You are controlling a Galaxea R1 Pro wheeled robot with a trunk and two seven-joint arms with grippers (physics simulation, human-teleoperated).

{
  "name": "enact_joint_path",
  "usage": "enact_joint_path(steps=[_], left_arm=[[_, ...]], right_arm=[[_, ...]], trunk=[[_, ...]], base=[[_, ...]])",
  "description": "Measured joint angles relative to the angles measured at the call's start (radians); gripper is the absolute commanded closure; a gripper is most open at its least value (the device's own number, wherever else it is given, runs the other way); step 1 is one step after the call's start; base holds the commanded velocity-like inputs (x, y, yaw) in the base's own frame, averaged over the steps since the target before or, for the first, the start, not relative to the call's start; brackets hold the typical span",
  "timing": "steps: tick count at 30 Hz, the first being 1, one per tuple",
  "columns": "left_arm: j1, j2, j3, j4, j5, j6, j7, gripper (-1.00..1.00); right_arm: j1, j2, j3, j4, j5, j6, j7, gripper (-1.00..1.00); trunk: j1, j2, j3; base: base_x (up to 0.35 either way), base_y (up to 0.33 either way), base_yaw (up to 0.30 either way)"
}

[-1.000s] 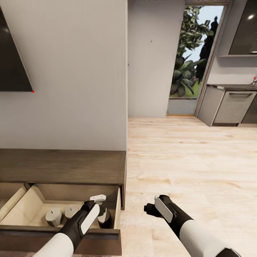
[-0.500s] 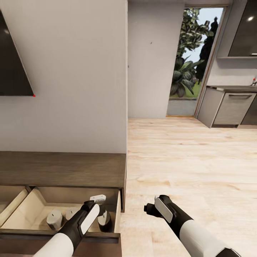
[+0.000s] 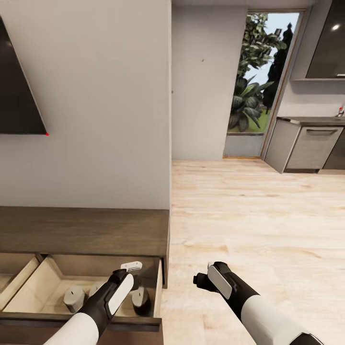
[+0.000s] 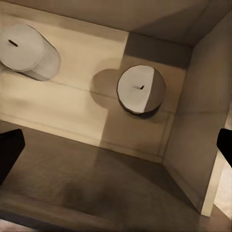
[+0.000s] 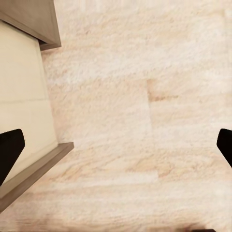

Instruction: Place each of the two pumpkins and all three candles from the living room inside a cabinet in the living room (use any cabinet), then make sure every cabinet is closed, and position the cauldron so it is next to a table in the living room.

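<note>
Left gripper (image 3: 135, 282): jaws apart, empty, above open drawer (image 3: 156, 282).
Candles (image 4: 140, 90): upright on drawer floor, one near its right wall.
Right gripper (image 3: 199, 280): jaws apart, over floor (image 5: 145, 121).

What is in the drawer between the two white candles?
Nothing. In the left wrist view, the standing candle and the other candle have bare beige drawer floor between them.
</note>
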State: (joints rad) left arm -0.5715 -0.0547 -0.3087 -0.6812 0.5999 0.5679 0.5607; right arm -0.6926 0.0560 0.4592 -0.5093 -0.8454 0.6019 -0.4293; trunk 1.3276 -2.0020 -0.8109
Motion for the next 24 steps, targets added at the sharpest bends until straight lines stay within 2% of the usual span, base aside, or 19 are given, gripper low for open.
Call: enact_joint_path(steps=[24], left_arm=[[0.0,-0.001,0.0,0.0,0.001,0.0,0.0,-1.0]], right_arm=[[0.0,0.0,0.0,0.0,0.0,0.0,0.0,-1.0]], trunk=[[-0.092,0.168,0.075]], base=[[-0.013,0.002,0.0]])
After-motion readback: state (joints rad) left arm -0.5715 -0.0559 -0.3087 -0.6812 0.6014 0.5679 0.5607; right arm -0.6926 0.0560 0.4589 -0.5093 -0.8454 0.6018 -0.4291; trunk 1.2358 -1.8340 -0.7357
